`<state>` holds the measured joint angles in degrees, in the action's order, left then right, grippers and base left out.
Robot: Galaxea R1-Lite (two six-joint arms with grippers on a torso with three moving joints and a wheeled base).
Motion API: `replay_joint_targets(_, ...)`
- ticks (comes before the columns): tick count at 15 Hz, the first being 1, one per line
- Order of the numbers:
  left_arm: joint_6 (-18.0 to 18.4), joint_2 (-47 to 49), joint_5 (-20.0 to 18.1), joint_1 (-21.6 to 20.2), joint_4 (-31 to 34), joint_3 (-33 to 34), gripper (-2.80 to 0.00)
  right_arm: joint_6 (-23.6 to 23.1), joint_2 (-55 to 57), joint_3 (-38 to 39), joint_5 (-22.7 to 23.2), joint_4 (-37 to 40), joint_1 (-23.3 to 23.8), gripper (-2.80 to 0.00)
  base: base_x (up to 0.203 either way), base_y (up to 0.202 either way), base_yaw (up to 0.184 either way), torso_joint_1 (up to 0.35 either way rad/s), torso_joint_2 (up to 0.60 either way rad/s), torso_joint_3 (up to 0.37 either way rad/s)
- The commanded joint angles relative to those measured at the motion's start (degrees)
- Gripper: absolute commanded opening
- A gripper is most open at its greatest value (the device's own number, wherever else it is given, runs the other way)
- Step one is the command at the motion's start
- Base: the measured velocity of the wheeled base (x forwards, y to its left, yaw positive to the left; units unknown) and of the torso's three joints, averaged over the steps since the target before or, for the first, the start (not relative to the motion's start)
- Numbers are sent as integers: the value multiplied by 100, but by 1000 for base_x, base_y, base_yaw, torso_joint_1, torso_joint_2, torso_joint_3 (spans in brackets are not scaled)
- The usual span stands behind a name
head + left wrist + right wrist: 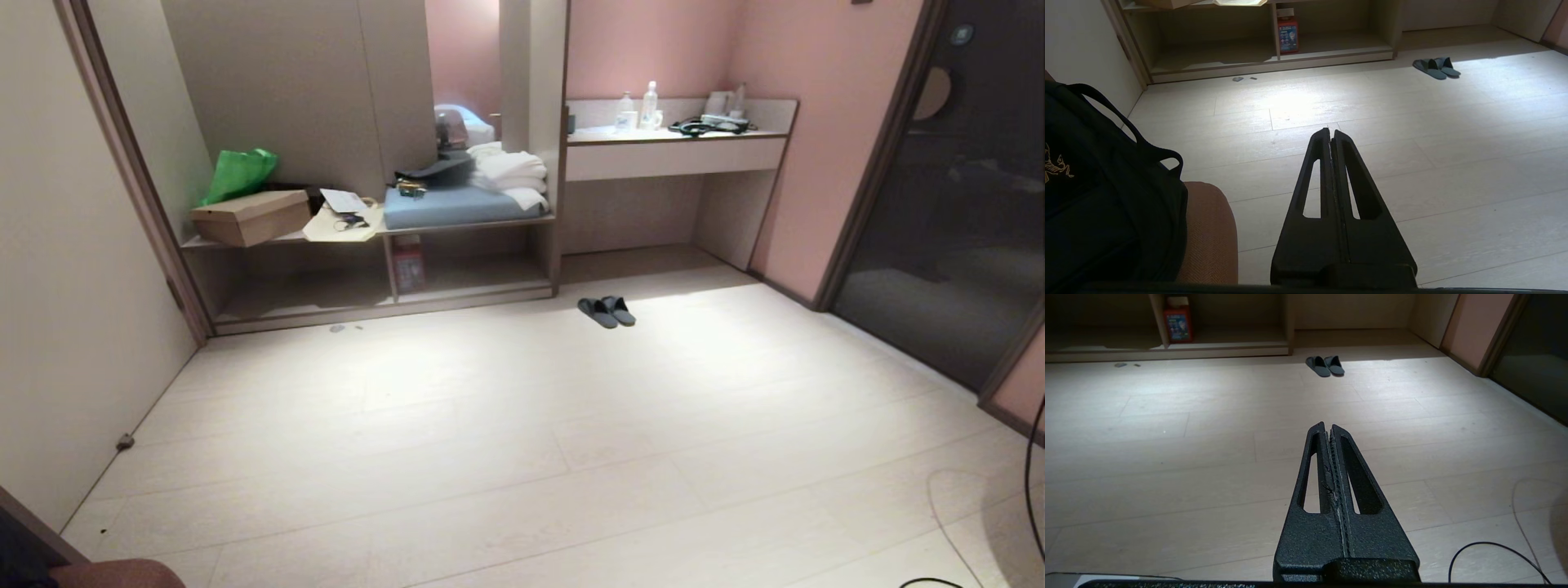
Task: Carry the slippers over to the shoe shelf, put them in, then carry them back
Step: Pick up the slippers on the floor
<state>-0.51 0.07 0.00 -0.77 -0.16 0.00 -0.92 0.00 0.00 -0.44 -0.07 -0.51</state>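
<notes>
Approach step: slippers on floor beside shoe shelf; both end effectors (left, right) closed, empty. Next: drive closer.

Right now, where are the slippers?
In the head view the slippers lie side by side on the pale floor, right of centre, just outside the right end of the shoe shelf and in front of the desk counter.

Two slippers lie at twelve o'clock, one cardboard box and one green bag at eleven o'clock, two bottles on the counter, and two small scraps on the floor.
</notes>
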Motion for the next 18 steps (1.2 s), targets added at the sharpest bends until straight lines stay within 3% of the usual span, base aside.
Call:
replay_joint_targets(1, -2, 1, 0, -2, -10, 0, -280, -4, 0, 0, 0, -2, -2, -280, 0, 0, 0, 0, 0, 0)
replay_joint_targets(7, -2, 1, 0, -2, -11, 0, -280, 2, 2, 0, 0, -2, -9, -280, 16, 0, 1, 0, 0, 0)
replay_joint_targets(18, 16, 1, 0, -2, 16, 0, -280, 4, 0, 0, 0, -2, -2, -280, 188, 0, 0, 3, 1, 2)
